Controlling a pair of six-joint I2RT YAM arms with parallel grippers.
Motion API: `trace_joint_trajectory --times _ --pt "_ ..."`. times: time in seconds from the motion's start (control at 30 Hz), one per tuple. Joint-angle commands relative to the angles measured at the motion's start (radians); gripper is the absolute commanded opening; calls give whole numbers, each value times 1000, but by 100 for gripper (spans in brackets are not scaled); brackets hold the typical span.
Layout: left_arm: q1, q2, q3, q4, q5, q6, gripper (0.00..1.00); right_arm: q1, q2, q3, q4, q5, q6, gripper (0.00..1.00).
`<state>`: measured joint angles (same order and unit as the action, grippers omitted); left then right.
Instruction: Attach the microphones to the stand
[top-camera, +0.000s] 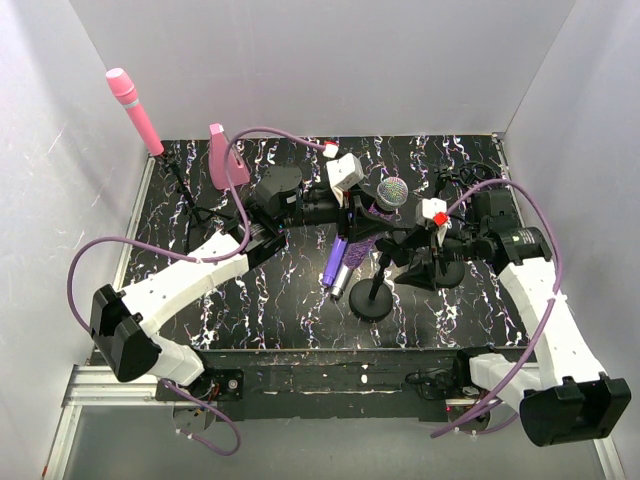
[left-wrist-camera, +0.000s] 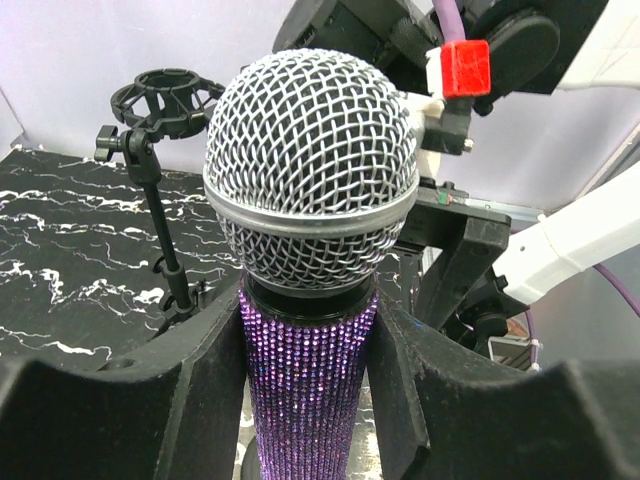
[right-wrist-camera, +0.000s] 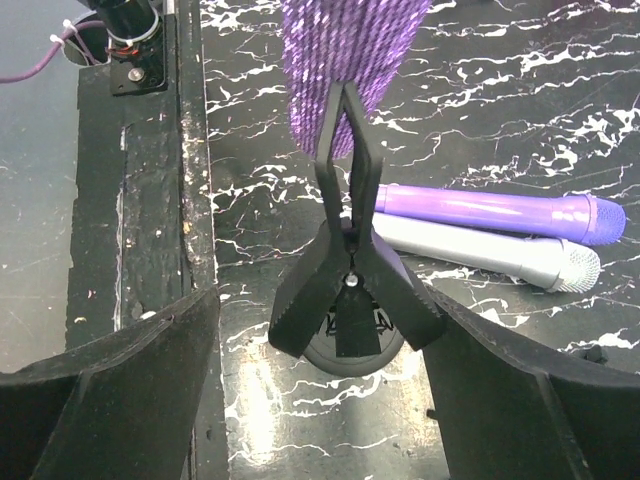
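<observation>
One pink microphone (top-camera: 135, 110) is mounted upper left; the left gripper (left-wrist-camera: 308, 340) clamps the glittery microphone (left-wrist-camera: 310, 200) at the centre clip (right-wrist-camera: 345, 270), right gripper (right-wrist-camera: 320, 335) spread apart, plain purple microphone (right-wrist-camera: 490, 212) and silver-grey microphone (right-wrist-camera: 480, 252) lying unmounted.

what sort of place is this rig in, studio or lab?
Likely a lab robot cell, not a studio: plain white walls box in a black marbled tabletop, the left arm and right arm are bolted at its near edge, and the pink microphone looks like a task prop.
</observation>
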<state>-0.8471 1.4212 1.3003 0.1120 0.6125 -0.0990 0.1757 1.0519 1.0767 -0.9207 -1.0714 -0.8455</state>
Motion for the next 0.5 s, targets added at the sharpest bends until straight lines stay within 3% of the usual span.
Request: trace_joint_trajectory --times 0.0,0.33,0.47 --pt "-3 -16 66 15 29 36 0 -7 -44 -64 94 -79 -26 87" --pt "-3 -19 83 -29 43 67 0 -7 -15 -133 250 -185 39 83" --pt "-3 -10 103 -61 58 87 0 -7 -9 -156 304 -197 83 77"
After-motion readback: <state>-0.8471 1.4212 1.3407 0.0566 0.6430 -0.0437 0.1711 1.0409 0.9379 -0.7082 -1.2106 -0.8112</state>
